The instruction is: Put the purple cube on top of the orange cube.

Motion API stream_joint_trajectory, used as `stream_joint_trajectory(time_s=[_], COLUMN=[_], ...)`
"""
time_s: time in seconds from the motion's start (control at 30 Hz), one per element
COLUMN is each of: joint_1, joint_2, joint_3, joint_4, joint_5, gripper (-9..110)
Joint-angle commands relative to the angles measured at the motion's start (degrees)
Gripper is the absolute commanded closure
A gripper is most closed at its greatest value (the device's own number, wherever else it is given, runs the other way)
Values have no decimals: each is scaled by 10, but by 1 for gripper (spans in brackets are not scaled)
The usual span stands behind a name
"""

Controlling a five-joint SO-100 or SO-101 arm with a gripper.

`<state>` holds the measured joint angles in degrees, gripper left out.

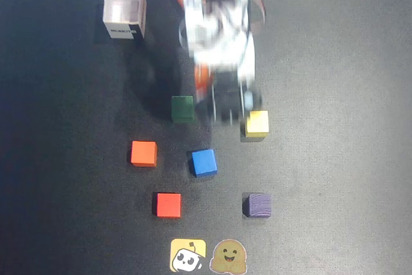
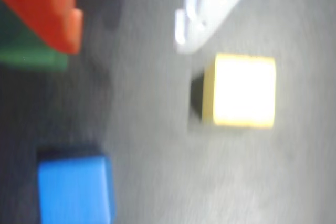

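Six small cubes lie apart from one another on the dark mat point(image 1: 64, 159) in the overhead view. Purple cube point(image 1: 257, 205) sits at lower right, flat on the mat, untouched and clear of the arm. Orange cube point(image 1: 143, 153) sits at middle left, well apart from the purple one, nothing on top of it. Red cube point(image 1: 168, 205) lies below the orange cube; blue cube point(image 1: 203, 162) lies near the centre, between the two task cubes. Green cube point(image 1: 183, 108) and yellow cube point(image 1: 257, 123) flank the lower end of the arm point(image 1: 219, 24), which reaches down from the top edge and is motion-blurred. Gripper point(image 1: 225, 104) hangs between the green and yellow cubes, holding nothing. Wrist view, also blurred: one orange finger point(image 2: 55, 9) at upper left over the green cube, one white finger point(image 2: 210, 9) at upper right just beside the yellow cube, the two only part open with bare mat between. White open-topped box point(image 1: 125, 11) stands at upper left. Two cartoon stickers point(image 1: 207, 256) sit at the bottom edge
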<state>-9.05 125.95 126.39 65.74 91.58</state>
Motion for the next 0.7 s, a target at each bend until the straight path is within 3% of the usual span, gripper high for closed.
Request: stream_joint_trajectory(time_s=[0.0, 0.67], joint_1=[-11, -83], joint_2=[-121, -415], joint_3=[-117, -315], joint_4=[-11, -122], joint_5=[4, 100], gripper=[85, 81])
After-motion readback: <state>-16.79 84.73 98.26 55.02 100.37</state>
